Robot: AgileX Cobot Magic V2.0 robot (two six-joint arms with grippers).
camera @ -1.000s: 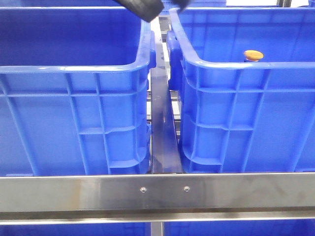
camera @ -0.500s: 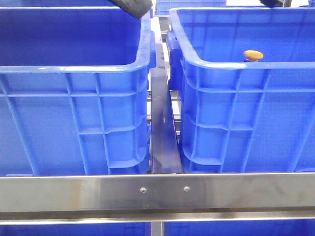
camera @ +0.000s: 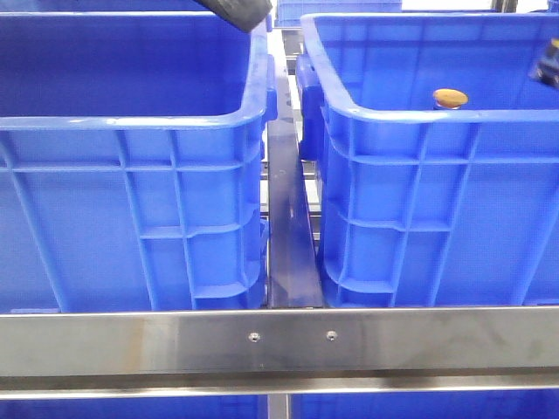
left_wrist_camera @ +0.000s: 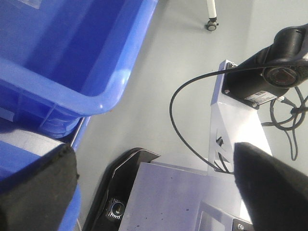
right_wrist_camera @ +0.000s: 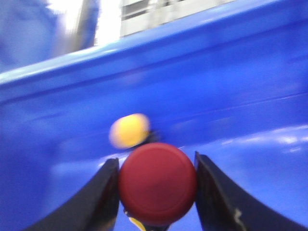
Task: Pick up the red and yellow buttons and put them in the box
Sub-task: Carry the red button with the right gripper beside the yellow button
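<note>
The dark red button is pinched between the two black fingers of my right gripper, which is shut on it. The orange-yellow button lies just beyond it, blurred, inside the blue box. In the front view the yellow button shows above the near rim of the right-hand box, and my right gripper is at the right edge over that box. My left gripper is open and empty, its fingers wide apart.
A second, alike blue crate stands on the left, with my left arm above its far right corner. A metal rail crosses in front. The left wrist view shows grey floor, the robot's base and a cable.
My right gripper has moved from the top centre to the right and down, now showing at the right edge over the right-hand box. The left arm has barely moved.
</note>
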